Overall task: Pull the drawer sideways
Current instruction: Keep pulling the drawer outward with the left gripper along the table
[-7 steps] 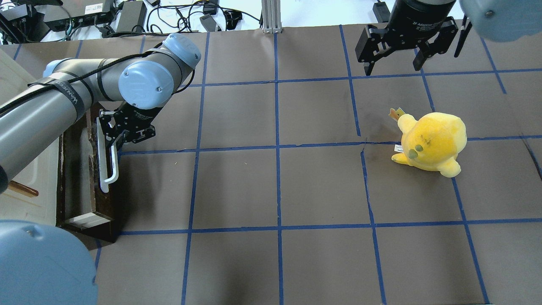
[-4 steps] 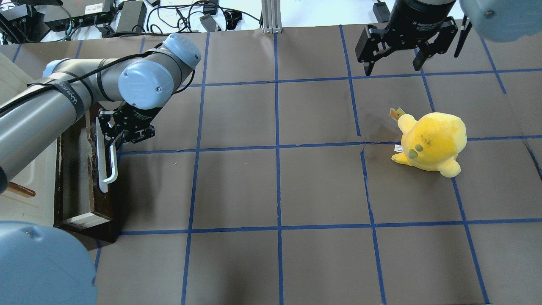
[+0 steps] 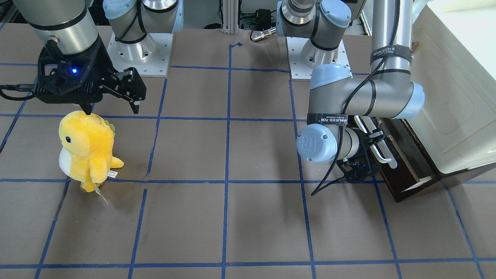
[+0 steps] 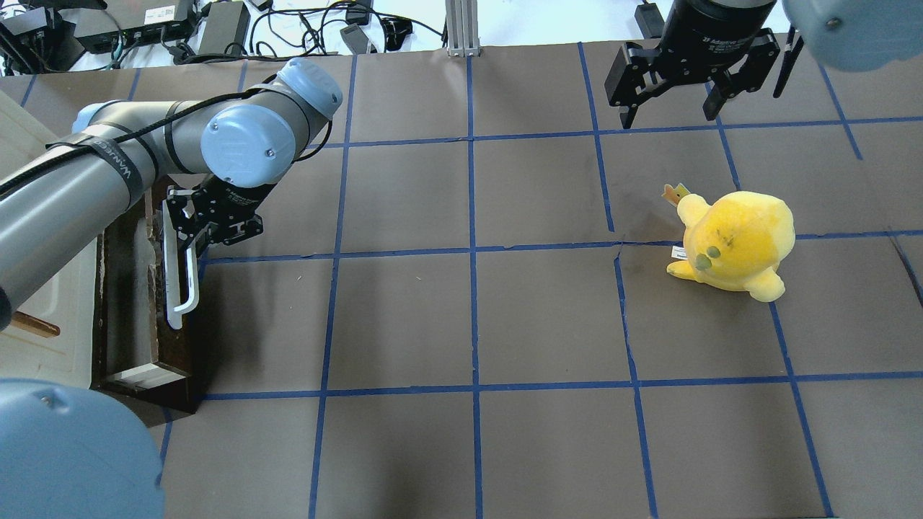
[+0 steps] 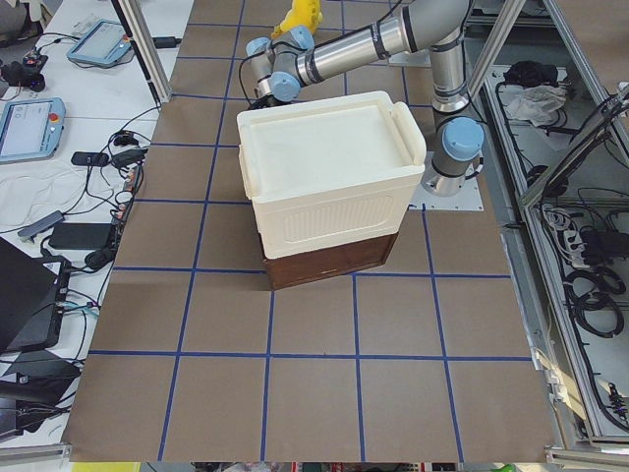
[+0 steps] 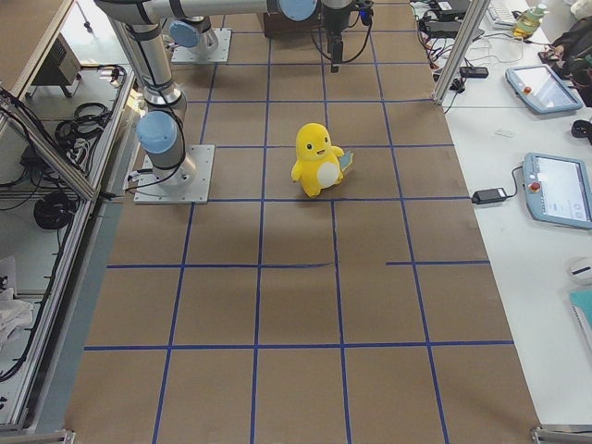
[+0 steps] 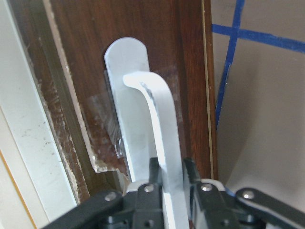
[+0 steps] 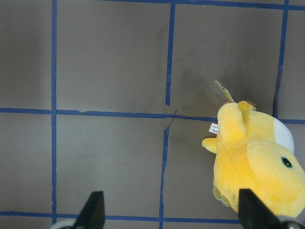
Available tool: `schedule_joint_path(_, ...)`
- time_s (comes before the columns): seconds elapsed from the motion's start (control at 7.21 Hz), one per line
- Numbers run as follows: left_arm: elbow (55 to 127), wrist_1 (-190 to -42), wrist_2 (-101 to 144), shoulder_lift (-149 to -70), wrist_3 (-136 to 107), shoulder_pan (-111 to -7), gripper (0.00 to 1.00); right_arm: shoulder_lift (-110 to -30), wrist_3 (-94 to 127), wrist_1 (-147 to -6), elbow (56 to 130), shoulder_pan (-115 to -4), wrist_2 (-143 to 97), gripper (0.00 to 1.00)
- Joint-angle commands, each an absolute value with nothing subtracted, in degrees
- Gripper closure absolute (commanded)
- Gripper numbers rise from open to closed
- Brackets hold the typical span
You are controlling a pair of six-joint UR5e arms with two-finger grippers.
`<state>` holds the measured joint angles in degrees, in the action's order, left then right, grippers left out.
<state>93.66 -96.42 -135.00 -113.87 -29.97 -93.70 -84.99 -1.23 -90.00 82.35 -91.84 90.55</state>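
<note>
Fingers (image 7: 155, 172) of the left gripper (image 7: 171, 179) clamp the scuffed drawer's (image 7: 86, 57) smooth white bar handle (image 7: 159, 109) — right gripper's (image 4: 669, 112) fingers (image 8: 94, 207) spread apart

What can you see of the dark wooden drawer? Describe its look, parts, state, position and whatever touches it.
The drawer is dark brown wood, scuffed along its top edge, with a long white bar handle on its front. It sits at the bottom of a cream-white cabinet and is partly pulled out, so its paler inside shows. The left gripper has its fingers shut on the handle near its middle.
</note>
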Motion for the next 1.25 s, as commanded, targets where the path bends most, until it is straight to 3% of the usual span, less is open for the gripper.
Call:
schedule_joint_path(0.0,93.69,-96.33,-135.0,-114.08,-29.97,-93.69,1.0,-84.99,-1.23,-90.0,82.35,-91.85,90.53,0.0)
schedule_joint_path(1.11,93.08,-96.5,-134.47,-115.05,-30.67,-93.87,1.0,-84.99,-1.23,-90.0,82.35,-91.85,90.61,0.0)
